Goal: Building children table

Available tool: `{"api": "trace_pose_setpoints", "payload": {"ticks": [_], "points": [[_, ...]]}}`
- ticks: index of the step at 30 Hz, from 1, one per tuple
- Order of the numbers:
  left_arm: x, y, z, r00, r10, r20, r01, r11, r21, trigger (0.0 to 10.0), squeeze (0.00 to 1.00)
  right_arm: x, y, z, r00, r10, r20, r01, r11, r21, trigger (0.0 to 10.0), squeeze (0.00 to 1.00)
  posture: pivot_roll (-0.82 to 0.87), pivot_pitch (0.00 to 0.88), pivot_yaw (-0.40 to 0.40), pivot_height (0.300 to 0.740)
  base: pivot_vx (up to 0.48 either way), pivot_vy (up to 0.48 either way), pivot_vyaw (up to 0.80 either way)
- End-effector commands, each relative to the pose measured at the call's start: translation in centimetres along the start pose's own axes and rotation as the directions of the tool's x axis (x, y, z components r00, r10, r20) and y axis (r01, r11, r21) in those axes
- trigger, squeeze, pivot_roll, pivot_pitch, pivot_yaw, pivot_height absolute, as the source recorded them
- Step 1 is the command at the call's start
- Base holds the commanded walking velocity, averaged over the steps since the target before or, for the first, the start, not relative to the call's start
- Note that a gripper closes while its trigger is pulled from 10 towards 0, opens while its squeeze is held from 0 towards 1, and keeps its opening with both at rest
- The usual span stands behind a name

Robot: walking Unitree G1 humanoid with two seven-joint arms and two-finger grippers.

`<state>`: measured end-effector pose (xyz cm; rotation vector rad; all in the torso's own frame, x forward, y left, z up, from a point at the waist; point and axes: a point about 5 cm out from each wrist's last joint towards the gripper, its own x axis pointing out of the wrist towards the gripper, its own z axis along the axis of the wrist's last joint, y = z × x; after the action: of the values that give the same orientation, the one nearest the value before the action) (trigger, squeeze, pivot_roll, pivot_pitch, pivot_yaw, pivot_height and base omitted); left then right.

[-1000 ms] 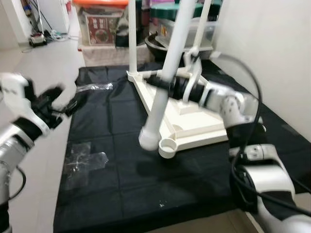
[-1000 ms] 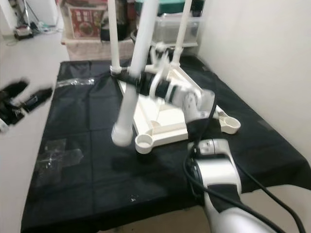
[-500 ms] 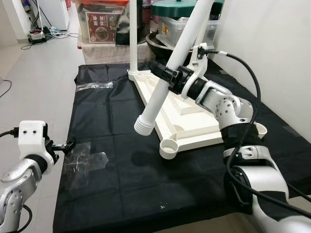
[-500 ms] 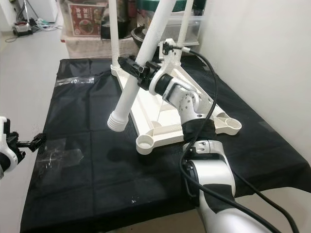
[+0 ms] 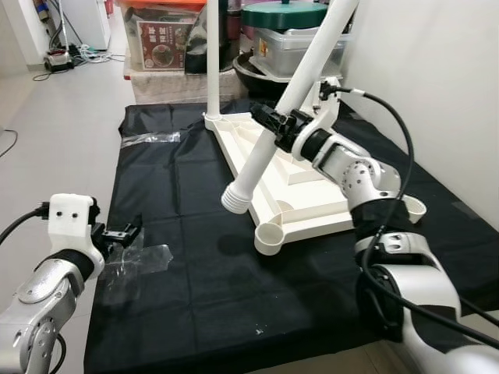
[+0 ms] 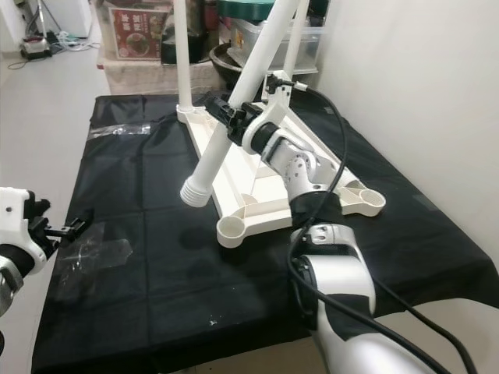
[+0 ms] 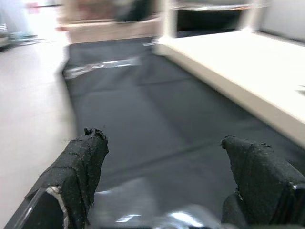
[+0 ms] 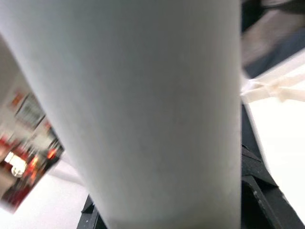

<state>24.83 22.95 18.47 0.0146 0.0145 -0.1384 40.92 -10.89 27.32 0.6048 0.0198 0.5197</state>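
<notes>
Table leg [image 5: 269, 144] clamped in right hand [image 5: 278, 129], tilted.

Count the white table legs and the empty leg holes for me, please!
Standing legs: 2
Tilted leg held in the right hand: 1
Empty leg holes: 2
Total: 5

Tabletop [image 5: 312, 199] lies upside down on mat [image 5: 195, 288], centre-right. Leg [image 5: 265, 148] held tilted above it by right gripper [image 5: 274, 125]. Plastic wrap [image 5: 136, 261] on mat's near-left edge, left gripper [image 5: 125, 232] just above. Storage boxes [image 5: 168, 43] far behind.
</notes>
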Motion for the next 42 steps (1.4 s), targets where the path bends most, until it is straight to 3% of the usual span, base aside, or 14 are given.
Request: {"api": "trace_pose_setpoints", "payload": {"ticks": [1,7,15,25,30,33,37,39,42], "points": [[-0.2,-0.8,0.0,0.998,-0.067,0.017,0.067,0.998,-0.014,10.0,0.0,0.3,0.0,0.2,0.998,-0.061,0.028,0.059,0.996,0.067,10.0,0.0,0.05,0.0,-0.075,0.74,0.0,0.0,0.0],[-1.1,-1.3,0.2,0.983,-0.182,0.021,0.181,0.983,0.034,10.0,0.0,0.7,-0.5,0.1,0.981,-0.191,0.022,0.183,0.963,0.198,10.0,0.0,0.05,0.0,-0.07,0.74,0.0,0.0,0.0],[-1.5,-1.2,0.2,0.982,-0.185,0.031,0.185,0.982,0.029,10.0,0.0,0.9,-0.5,-0.1,0.974,-0.227,0.014,0.219,0.954,0.203,10.0,0.0,0.06,0.0,-0.078,0.74,0.0,0.0,0.0],[-1.2,-1.3,0.2,0.956,-0.292,0.001,0.291,0.951,0.103,10.0,0.0,1.5,0.9,-1.1,0.977,-0.214,-0.015,0.212,0.955,0.209,10.0,0.0,0.05,0.0,-0.061,0.74,0.0,0.0,0.0],[-0.5,-1.7,0.3,0.938,-0.346,-0.007,0.345,0.931,0.118,10.0,0.0,1.9,3.0,-1.7,0.995,-0.102,-0.008,0.101,0.975,0.198,10.0,0.0,0.05,0.0,-0.051,0.74,0.0,0.0,0.0],[0.2,-2.1,0.6,0.916,-0.4,-0.002,0.398,0.91,0.115,10.0,0.0,1.9,5.5,-2.0,0.997,0.075,0.009,-0.075,0.984,0.163,10.0,0.0,0.04,0.0,-0.043,0.74,0.0,0.0,0.0],[0.4,-2.2,0.7,0.91,-0.414,-0.002,0.411,0.904,0.116,10.0,0.0,1.8,6.3,-2.2,0.991,0.132,0.011,-0.132,0.979,0.157,10.0,0.0,0.04,0.0,-0.043,0.74,0.0,0.0,0.0],[0.6,-1.9,0.8,0.902,-0.432,-0.006,0.429,0.895,0.12,10.0,0.0,1.2,7.6,-2.5,0.967,0.255,0.006,-0.254,0.96,0.115,10.0,0.0,0.03,0.0,-0.033,0.74,0.0,0.0,0.0],[0.7,-1.6,0.9,0.902,-0.431,-0.008,0.428,0.894,0.131,10.0,0.0,0.8,7.9,-2.8,0.953,0.302,-0.002,-0.3,0.95,0.091,10.0,0.0,0.03,0.0,-0.034,0.74,0.0,0.0,0.0]]}}
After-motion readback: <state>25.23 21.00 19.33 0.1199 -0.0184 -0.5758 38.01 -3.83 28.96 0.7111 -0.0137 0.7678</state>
